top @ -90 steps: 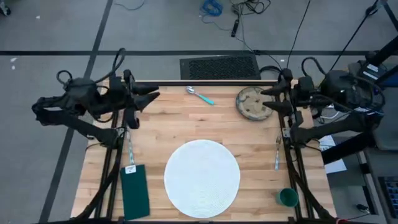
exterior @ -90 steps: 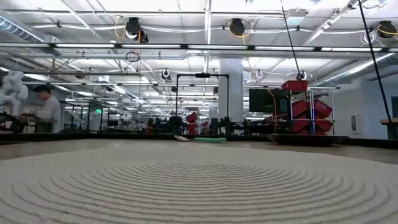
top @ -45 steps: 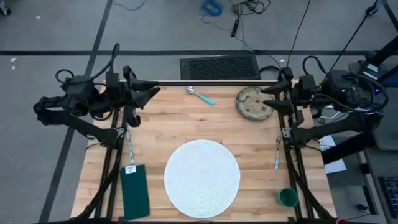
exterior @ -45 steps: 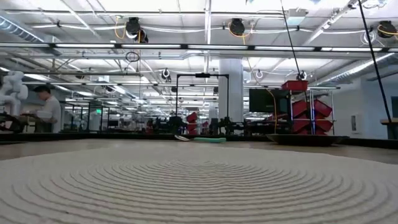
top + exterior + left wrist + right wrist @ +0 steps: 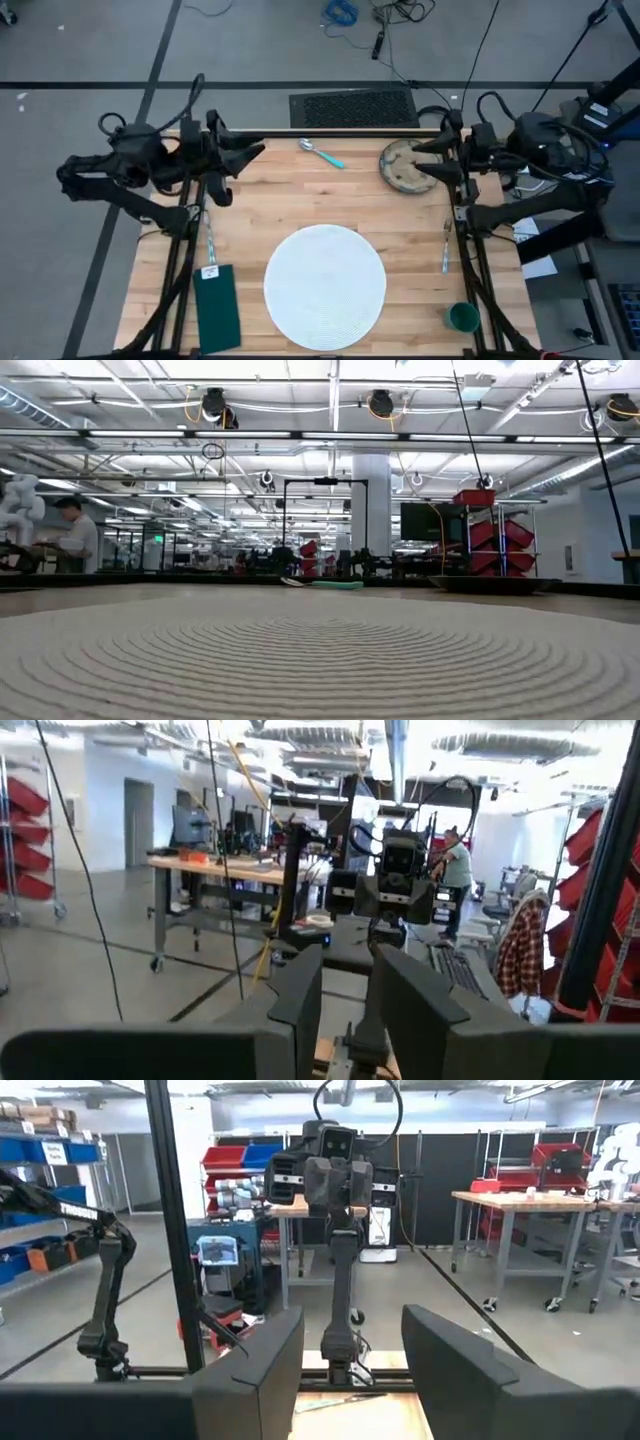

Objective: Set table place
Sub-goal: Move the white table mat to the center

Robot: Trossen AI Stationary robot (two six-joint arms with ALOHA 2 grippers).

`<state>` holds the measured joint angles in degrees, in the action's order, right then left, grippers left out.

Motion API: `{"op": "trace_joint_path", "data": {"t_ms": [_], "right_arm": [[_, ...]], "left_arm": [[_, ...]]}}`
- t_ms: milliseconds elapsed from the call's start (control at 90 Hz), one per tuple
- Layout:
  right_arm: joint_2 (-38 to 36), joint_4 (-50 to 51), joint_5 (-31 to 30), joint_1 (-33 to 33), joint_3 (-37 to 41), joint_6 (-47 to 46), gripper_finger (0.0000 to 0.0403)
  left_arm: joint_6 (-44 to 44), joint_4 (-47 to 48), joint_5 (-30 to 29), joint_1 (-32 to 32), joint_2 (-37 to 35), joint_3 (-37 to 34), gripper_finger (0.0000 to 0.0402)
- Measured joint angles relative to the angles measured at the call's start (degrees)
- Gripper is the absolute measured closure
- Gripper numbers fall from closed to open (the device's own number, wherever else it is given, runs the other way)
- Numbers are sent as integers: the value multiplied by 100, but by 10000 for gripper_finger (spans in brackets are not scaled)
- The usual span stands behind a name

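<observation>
The tabletop of light wood strips fills the middle of the high view, framed by black tubes.

A round white mat lies at the near centre. A spoon with a teal handle lies at the far edge, and a round wooden dish sits to its right. A fork lies along the right edge, with a green cup at the near right corner. A knife lies along the left edge, and a green napkin sits just nearer than it.

The left pincer hangs over the far left corner; its fingers stand narrowly apart and hold nothing.

The right pincer hangs over the far right edge (just beside the dish). Its fingers stand wide apart and hold nothing.

In the low view the mat fills the foreground, and a person shows in the room behind.
</observation>
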<state>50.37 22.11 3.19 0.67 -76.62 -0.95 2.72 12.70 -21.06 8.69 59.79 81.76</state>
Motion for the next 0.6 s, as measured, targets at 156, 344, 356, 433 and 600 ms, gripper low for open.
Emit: {"op": "trace_joint_path", "data": {"t_ms": [156, 344, 356, 433, 600], "right_arm": [[183, -2, 1, 0, 0, 2, 245], [438, 1, 1, 0, 2, -213, 245], [449, 2, 1, 0, 2, -234, 245], [536, 96, 3, 0, 2, -490, 245], [664, 589, 4, -2, 4, -1120, 245]], "left_arm": [[229, 814, 22, 0, 24, 0, 319], [864, 2042, 202, 0, 160, -12, 319], [887, 2096, 235, 0, 176, -23, 319], [1038, 2354, 416, 0, 312, -156, 319], [1382, 2485, 604, 0, 818, -454, 319]]}}
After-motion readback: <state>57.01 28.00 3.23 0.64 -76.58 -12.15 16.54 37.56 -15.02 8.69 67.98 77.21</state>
